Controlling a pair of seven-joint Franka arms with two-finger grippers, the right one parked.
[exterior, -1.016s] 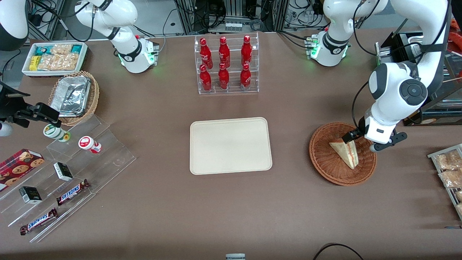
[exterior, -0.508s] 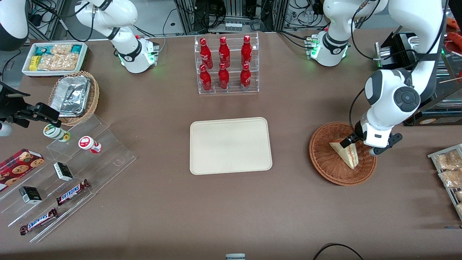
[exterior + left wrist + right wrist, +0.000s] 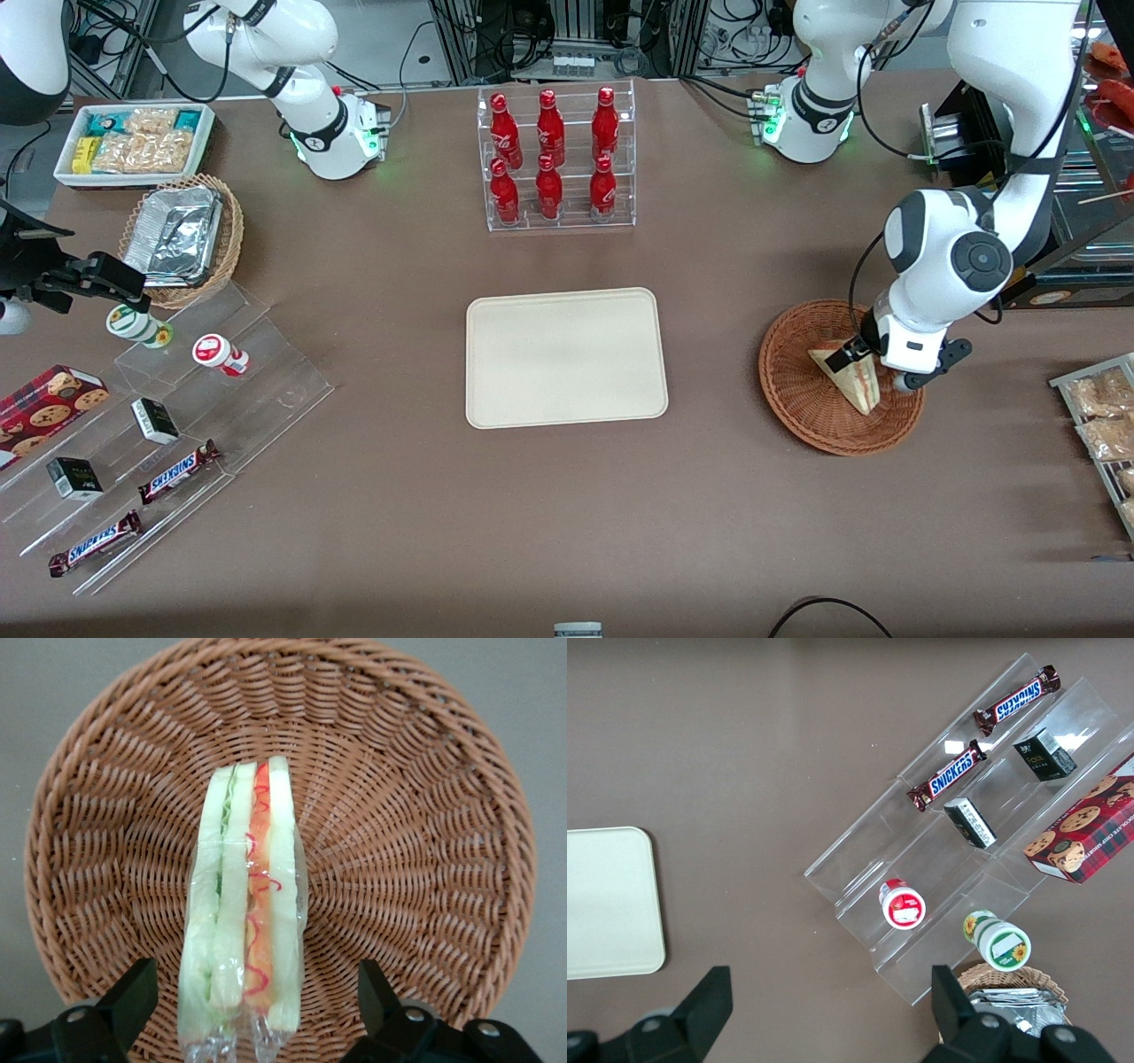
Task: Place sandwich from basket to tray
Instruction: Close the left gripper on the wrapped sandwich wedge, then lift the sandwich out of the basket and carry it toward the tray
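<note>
While spread wide around the sandwich (image 3: 244,904) in the basket (image 3: 425,815), gripper (image 3: 257,1005) low, grasping nothing; tray (image 3: 565,356) bare on counter (image 3: 567,514).

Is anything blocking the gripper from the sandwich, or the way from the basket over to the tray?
Nothing visible. The gripper is open over the sandwich, one finger on each side of it in the basket. Only bare table lies between the basket and the tray, which holds nothing.
</note>
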